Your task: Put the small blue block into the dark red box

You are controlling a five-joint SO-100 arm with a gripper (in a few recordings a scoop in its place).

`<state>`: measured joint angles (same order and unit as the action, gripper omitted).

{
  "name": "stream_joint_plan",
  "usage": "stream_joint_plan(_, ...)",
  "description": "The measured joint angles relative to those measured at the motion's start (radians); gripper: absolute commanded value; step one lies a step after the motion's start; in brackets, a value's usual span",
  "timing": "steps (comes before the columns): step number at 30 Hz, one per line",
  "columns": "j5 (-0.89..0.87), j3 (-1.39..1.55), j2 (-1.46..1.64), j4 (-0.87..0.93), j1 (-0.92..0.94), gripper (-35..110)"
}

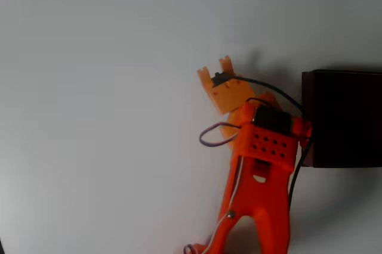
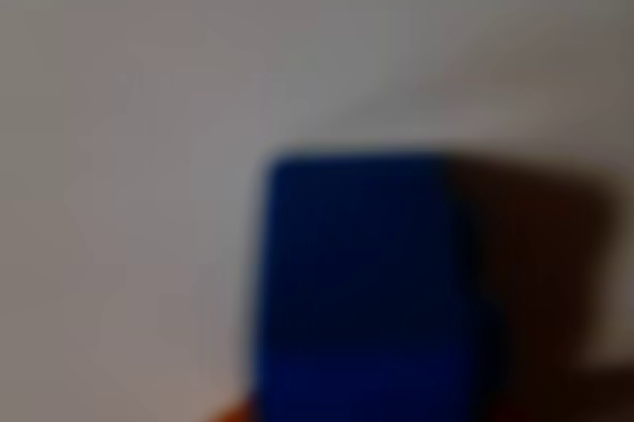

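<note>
The small blue block (image 2: 367, 283) looms large and blurred in the wrist view, right in front of the camera, with a sliver of orange finger at its lower left edge. My orange gripper (image 1: 216, 68) is seen from overhead with its two tips close together, pointing toward the top of the picture. It appears shut on the block, which the gripper's body hides from above. The dark red box (image 1: 343, 117) sits at the right edge of the overhead view, to the right of the gripper and apart from it.
The white table (image 1: 95, 117) stretches bare to the left of and above the arm. My orange arm (image 1: 262, 170) reaches up from the bottom edge, with a black cable trailing along the box's left wall.
</note>
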<state>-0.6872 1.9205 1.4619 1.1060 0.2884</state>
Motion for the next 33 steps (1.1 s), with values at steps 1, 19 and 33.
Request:
stream_joint_plan(1, 0.002, -0.003, 0.002, 0.0, 0.0, 0)
stream_joint_plan(19, 0.221, 0.16, 0.776, 0.086, 0.341, 0)
stream_joint_plan(33, 0.399, -0.017, 0.184, -0.213, 0.46, 16)
